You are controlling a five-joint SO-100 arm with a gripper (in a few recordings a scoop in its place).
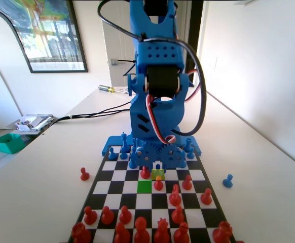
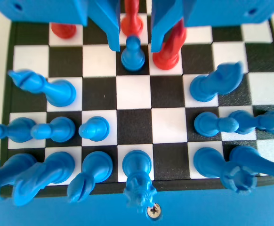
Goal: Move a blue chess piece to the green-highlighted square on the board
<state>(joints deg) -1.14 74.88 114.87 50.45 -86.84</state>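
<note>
In the wrist view a small blue chess piece [image 2: 132,54], a pawn with a ball head, stands upright on the board [image 2: 134,92]. My gripper [image 2: 136,43] is open around it, one jaw on each side with a small gap to the pawn. In the fixed view the gripper [image 1: 156,163] hangs low over the yellowish-olive square [image 1: 158,174], where the pawn [image 1: 158,167] stands. The green-highlighted square [image 1: 144,186] lies one cell nearer the camera and one to the left, with nothing on it.
A red piece [image 2: 167,49] stands right beside the right jaw and another red piece [image 2: 132,19] just beyond the pawn. Red pieces stand to the right of and behind the green square. Blue pieces [image 2: 61,92] crowd the rows behind. A blue pawn [image 1: 228,180] lies off the board.
</note>
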